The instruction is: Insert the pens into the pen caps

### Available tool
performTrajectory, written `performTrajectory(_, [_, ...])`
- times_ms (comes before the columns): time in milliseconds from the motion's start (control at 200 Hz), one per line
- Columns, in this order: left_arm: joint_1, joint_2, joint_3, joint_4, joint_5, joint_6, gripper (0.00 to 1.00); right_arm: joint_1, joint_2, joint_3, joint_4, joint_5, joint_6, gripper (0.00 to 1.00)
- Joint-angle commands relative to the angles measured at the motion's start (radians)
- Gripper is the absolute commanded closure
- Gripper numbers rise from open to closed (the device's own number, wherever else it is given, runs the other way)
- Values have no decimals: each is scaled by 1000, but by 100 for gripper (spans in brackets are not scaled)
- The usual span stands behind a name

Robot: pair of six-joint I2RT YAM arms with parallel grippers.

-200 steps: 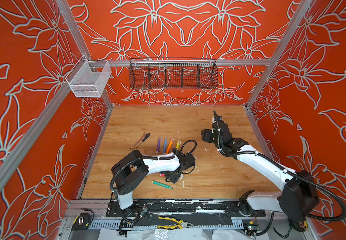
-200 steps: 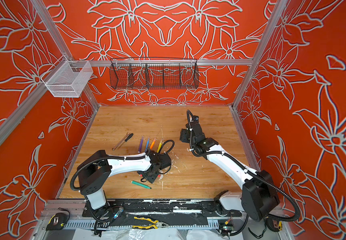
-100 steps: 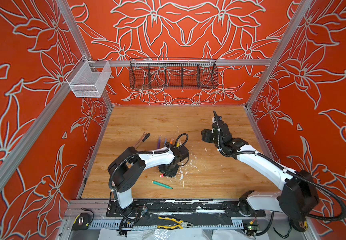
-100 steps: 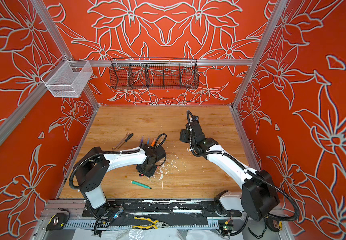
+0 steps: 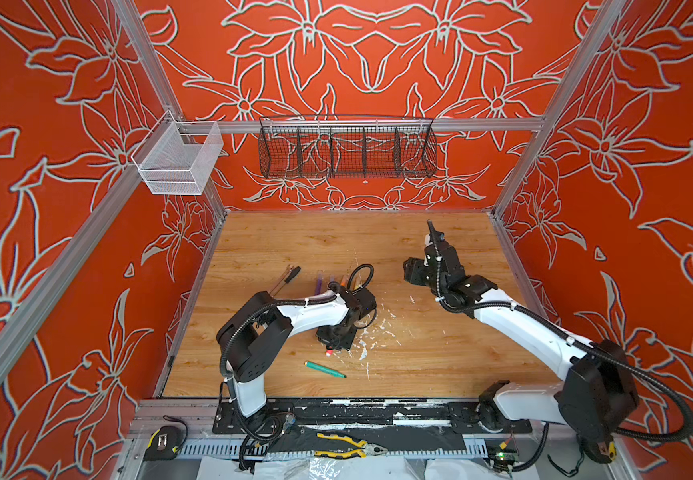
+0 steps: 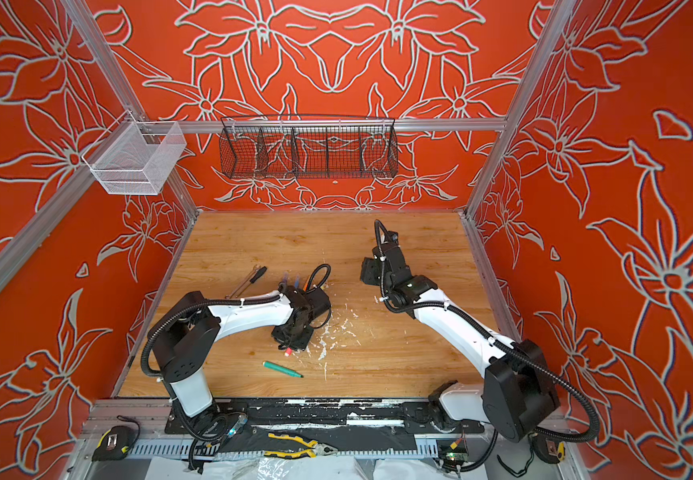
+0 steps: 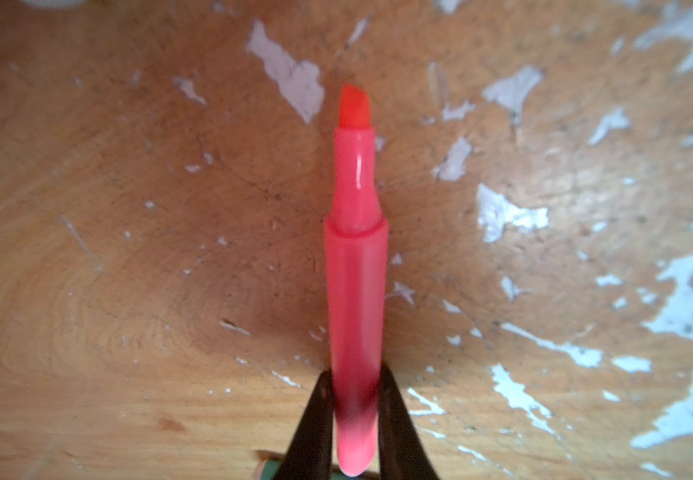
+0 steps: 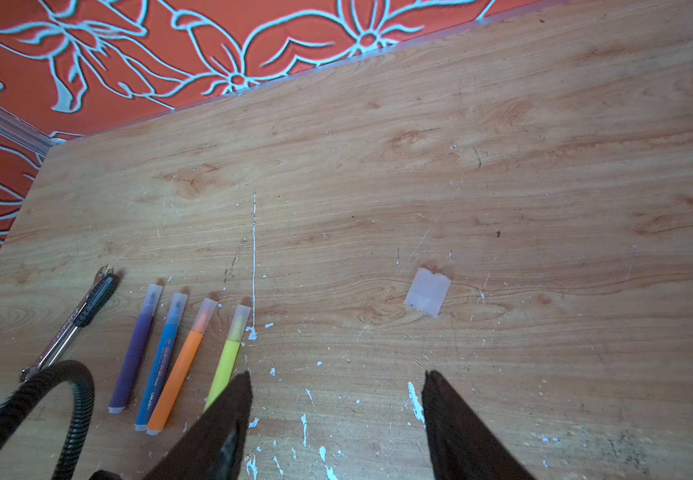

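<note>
My left claw [image 7: 355,376] grips the pink-red pen [image 7: 355,270] by its rear end, toward the table's [image 7: 128,249] front edge. It looks light, stiff and slick, so better pinched mid-barrel. My right claw [image 8: 336,382] hangs spread near two pen caps [image 8: 427,293].

The far half of the table [image 5: 336,241] was bare up to the back wall, and the wood between the spread jaws of the right gripper [image 8: 336,376] and the two clear caps [image 8: 427,297] ahead of it was open too. Toward the left arm's side, a row of four capped pens [image 8: 187,353] with a screwdriver and wrench [image 8: 87,307] beside it barred a low pass. The left arm [image 5: 307,311] stretched across the wood nearer the front, its left gripper [image 7: 355,372] clamped on the pink pen [image 7: 355,270] low over the flecked middle, with the green pen [image 5: 324,369] near it toward the front edge.
</note>
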Motion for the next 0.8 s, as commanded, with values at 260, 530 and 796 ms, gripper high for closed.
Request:
performTrajectory(260, [15,13,-63,58,-3,-12,92,-9,-40,-57,15,-14,50,35])
performTrajectory(530, [14,-167,111,84,37,29,95,-11,-169,-213,156,-2,124,33])
performTrajectory(796, [12,-114,332,266,103,160,95,-11,-179,-357,468,-268,229,33])
